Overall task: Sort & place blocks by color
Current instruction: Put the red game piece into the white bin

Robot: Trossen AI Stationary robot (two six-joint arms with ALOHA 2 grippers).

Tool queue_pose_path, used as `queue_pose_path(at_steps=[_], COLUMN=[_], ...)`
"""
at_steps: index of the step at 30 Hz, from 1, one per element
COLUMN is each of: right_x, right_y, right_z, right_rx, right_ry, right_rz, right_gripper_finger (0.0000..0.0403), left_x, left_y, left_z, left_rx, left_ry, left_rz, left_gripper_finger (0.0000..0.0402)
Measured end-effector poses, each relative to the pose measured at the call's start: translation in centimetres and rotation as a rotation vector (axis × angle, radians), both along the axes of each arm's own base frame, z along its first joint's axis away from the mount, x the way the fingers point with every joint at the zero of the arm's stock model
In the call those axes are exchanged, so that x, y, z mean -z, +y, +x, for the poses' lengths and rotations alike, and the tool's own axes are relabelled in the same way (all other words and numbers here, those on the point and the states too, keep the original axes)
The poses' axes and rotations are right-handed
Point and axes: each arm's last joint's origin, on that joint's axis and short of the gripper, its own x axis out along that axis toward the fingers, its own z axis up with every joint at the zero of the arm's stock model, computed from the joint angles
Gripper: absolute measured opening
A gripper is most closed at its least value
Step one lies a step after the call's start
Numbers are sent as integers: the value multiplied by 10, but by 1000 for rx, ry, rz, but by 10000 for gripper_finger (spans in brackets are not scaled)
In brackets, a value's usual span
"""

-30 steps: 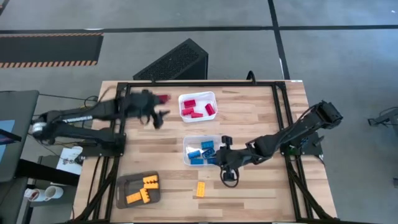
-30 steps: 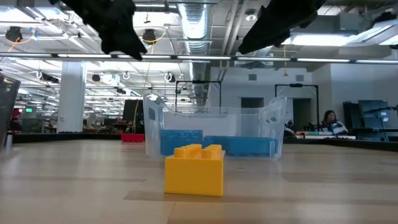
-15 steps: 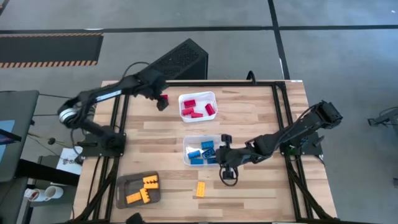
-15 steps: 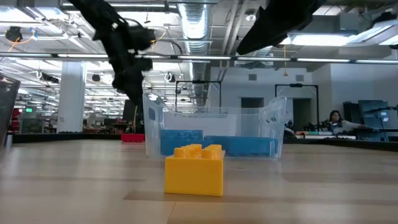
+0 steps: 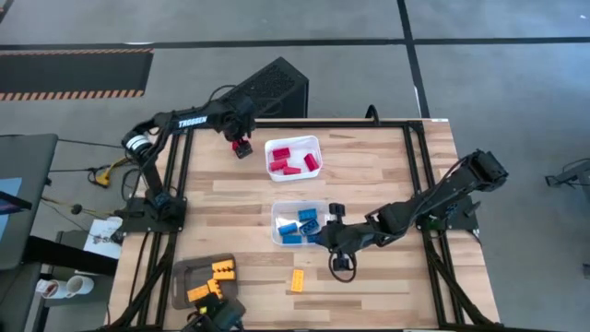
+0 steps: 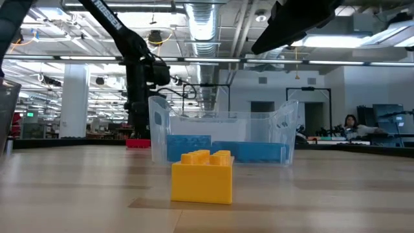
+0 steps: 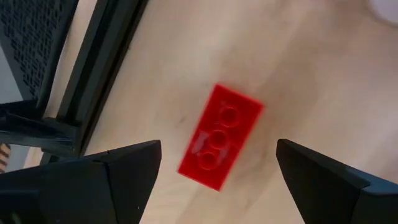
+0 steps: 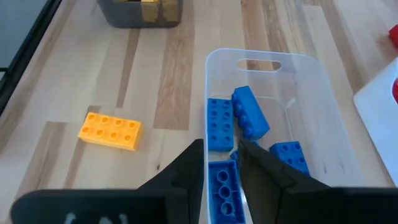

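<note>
A red block point(image 5: 242, 148) lies flat on the table near the far edge, left of the white tray point(image 5: 318, 141) that holds red blocks point(image 5: 293, 159). My left gripper point(image 5: 241, 140) hangs over it, open; in the left wrist view its fingers stand on either side of the red block point(image 7: 221, 137) without touching. My right gripper point(image 5: 329, 238) hovers at the right end of the clear tray point(image 5: 274, 221), which holds blue blocks point(image 8: 239, 121); its fingers are open by a narrow gap. A yellow block point(image 5: 298, 280) rests on the table near the near edge.
A grey tray point(image 5: 181, 277) with yellow blocks point(image 5: 214, 279) sits at the near left. A black frame rail point(image 7: 106, 81) runs close beside the red block at the table's far left. In the low view the yellow block point(image 6: 202, 176) stands in front of the clear tray point(image 6: 223, 139).
My left arm has swung from the table's left side toward the far edge and come down over the red block, which has stayed where it was. The right arm has kept still.
</note>
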Motion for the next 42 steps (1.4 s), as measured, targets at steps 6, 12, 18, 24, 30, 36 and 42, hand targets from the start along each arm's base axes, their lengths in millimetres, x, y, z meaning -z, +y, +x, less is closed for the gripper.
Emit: queue_pose_path(at_steps=[6,12,18,24,30,36,42], right_x=[0,0,0,0,0,0,-1], right_y=[3,0,0,0,1,1,0], right_z=[-1,0,0,0,0,0,1], right_rx=[-9,-3,-3,-1,-3,-2,26], right_ry=[1,1,1,-3,-3,-4,-25], right_rz=[0,-3,-4,2,2,2,-22], right_gripper_finger=[118,118,118,118,118,118,118], left_x=[15,33,35,32,-11,-89,-128], left_y=[13,16,11,4,-11,-45,-101], left_z=[-5,-4,1,1,-5,-5,5], left_rx=[-28,-48,-29,-25,-16,34,233], left_ry=[42,110,107,136,80,-333,-937], left_rz=[-45,-58,-79,-107,-45,116,215], left_gripper_finger=[305,302,229,92,93,93,93])
